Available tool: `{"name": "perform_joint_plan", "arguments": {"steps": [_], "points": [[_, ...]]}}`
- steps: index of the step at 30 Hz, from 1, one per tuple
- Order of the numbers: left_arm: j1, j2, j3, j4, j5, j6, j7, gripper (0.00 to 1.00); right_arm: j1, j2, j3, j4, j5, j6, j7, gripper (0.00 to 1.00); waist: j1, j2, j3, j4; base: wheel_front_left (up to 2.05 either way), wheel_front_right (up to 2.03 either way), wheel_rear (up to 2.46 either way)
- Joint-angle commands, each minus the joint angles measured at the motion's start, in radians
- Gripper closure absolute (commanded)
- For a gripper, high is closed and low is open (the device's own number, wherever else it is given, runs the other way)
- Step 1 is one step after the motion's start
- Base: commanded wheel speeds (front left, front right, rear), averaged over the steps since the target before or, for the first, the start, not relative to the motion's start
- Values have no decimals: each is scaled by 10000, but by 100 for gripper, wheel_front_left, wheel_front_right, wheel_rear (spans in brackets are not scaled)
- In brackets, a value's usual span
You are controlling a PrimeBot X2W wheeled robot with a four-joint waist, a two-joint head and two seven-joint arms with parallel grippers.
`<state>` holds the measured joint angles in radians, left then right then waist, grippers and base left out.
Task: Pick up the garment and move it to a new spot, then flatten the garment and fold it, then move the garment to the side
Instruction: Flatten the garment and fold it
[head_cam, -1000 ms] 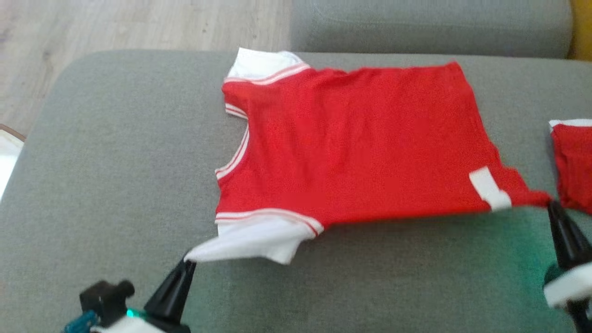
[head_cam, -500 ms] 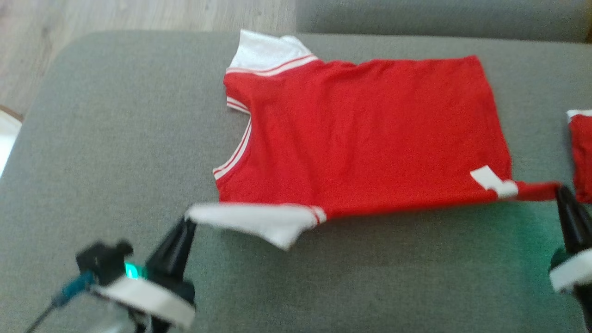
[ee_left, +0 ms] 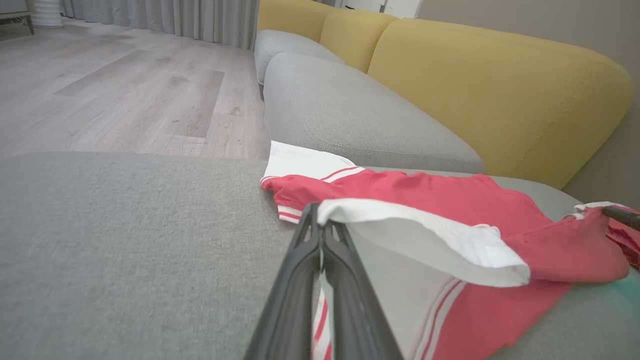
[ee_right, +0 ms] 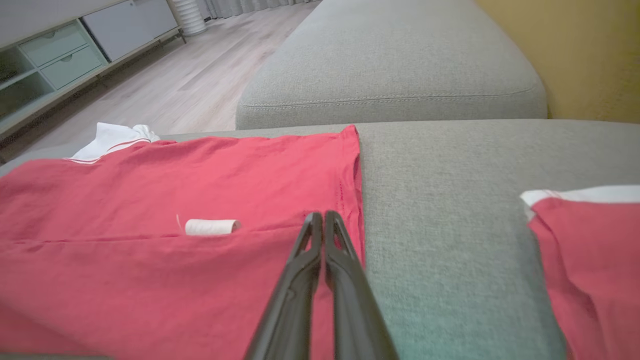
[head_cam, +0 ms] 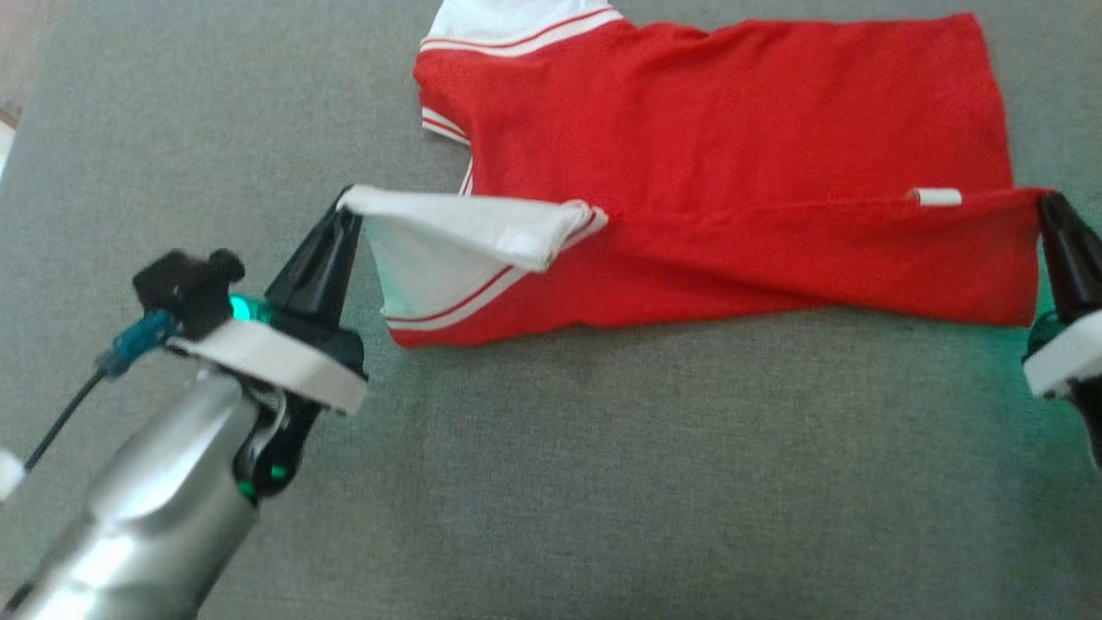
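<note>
**A:** Where's the shirt?

**B:** The shirt (head_cam: 732, 129) lies sideways on the grey seat (head_cam: 603, 482), a coarse woven cushion. It is red knit, with the neck to the left and the hem to the right. Its near long edge is raised off the seat and held as a straight ridge above the body.

**A:** And the fingers?

**B:** The left fingers (head_cam: 331, 250), dark and tapering, are pressed together on the edge of the near white sleeve (head_cam: 456, 226). The sleeve curls softly away from them. The right fingers (head_cam: 1063, 254) are closed too, pinching the near hem corner. The red cloth runs taut between the two.

**A:** Anything else?

**B:** A small white label (head_cam: 936, 197), rolled into a tube, sits on the ridge near the right fingers. The far sleeve (head_cam: 508, 17) lies flat, with striped trim. A second red piece (ee_right: 590, 260) with a white edge lies apart on the seat. Beyond are rounded yellow backrests (ee_left: 490, 85) and a pale plank floor (ee_left: 125, 100).
</note>
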<state>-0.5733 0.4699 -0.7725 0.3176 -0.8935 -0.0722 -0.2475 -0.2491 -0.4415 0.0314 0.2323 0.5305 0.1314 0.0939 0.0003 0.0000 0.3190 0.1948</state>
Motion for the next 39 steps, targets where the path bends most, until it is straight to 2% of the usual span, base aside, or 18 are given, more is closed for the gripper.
{"name": "perform_joint_plan", "arguments": {"steps": [1, 5, 9, 10, 11, 12, 17, 24, 29, 39], "points": [[-759, 165, 361, 239, 176, -116, -34, 100, -410, -361, 222, -120, -114, -7, 15, 100, -3, 0, 286, 69, 0, 0, 0], [-1651, -355, 197, 1321, 464, -379, -85, 100, -1147, -509, 470, 408, -345, -7, -182, 100, -3, 0, 633, 132, 0, 0, 0], [-1945, -588, 164, 1831, 564, -480, -115, 100, -1465, -495, 591, 723, -425, -7, -331, 100, -3, 0, 742, 157, 0, 0, 0], [-2007, -652, 200, 1981, 568, -501, -123, 84, -1558, -500, 594, 833, -500, -7, -420, 98, -3, 0, 767, 163, 0, 0, 0], [-2048, -719, 257, 2110, 578, -516, -130, 38, -1643, -486, 566, 946, -584, -7, -539, 33, -3, 0, 782, 172, 0, 0, 0], [-2059, -798, 386, 2178, 600, -526, -134, 0, -1709, -456, 551, 1051, -645, -7, -653, 0, -3, 0, 783, 185, 0, 0, 0], [-1266, -1248, 1246, 2086, 949, -509, -140, 0, -1615, -108, 462, 1401, -759, -7, -1310, 0, -3, 0, 522, 233, 0, 0, 0], [850, -2261, 2428, 1783, 1439, -124, -141, 0, -938, 459, 126, 1613, -661, -7, -1903, 0, -3, 0, 25, 234, 0, 0, 0], [1660, -2705, 2533, 2079, 1631, -215, -142, 0, -616, 646, 0, 1560, -631, -7, -2030, 0, -3, 0, -110, 143, 0, 0, 0], [1284, -3052, 2660, 3789, 1845, -382, -127, 0, -609, 651, 23, 1412, -645, -7, -1897, 0, -3, 0, -5, -124, 0, 0, 0]]}}
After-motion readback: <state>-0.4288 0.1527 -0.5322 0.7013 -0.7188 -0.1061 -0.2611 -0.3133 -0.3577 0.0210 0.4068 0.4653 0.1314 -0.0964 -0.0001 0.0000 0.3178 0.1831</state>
